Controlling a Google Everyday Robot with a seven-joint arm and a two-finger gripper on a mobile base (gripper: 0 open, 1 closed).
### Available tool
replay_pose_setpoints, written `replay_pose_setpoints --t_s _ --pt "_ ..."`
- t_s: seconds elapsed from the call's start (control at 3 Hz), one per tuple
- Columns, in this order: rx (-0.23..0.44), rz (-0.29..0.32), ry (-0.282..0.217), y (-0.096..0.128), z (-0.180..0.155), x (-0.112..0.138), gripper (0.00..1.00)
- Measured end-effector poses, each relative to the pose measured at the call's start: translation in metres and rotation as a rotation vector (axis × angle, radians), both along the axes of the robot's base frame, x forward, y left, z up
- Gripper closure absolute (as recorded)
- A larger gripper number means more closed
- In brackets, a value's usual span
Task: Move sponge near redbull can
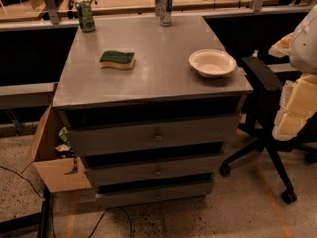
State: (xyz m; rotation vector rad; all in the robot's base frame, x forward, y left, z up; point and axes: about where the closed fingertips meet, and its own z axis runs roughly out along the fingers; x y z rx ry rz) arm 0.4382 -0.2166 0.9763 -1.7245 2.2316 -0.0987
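- Plainly, the small rectangular sponge with a dark green scouring top and pale yellow foam base point(117, 59) lies flat on the grey metal surface point(163, 81). It sits in the left half, about midway between the front and back edges.
- The tall slim silver and blue redbull can point(166, 8) stands upright at the back edge, a little right of the middle. It is well apart from the sponge, with bare surface between them.
- By my reading the task has not begun in any way that shows. The sponge is unheld and far from its goal.
- The whole job seems to be left: reach the sponge, take hold of it, carry it toward the back edge and rightward, and set it down just beside the can without tipping it.
- The pincer is at the right edge of the camera view, open and well above the surface. Nothing touches the sponge.
- A wider green drink can with dark markings point(85, 15) stands at the back left corner. It seems no farther from the sponge than the redbull can, so it could be mistaken for the target.
- A shallow cream round bowl point(212, 62) rests near the right edge, toward the front right corner and off the likely path.
- Below the surface are grey drawers point(157, 135). An open brown cardboard box point(54, 172) sits beyond the left edge, and a black office chair point(262, 98) beyond the right edge.
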Motion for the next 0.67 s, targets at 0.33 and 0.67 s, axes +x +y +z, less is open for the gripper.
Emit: replay_pose_setpoints --t_s 0.33,0.67 --pt "0.000 0.000 0.000 0.000 0.000 0.000 0.00" --pt "0.096 0.025 -0.046 0.007 0.003 0.016 0.00"
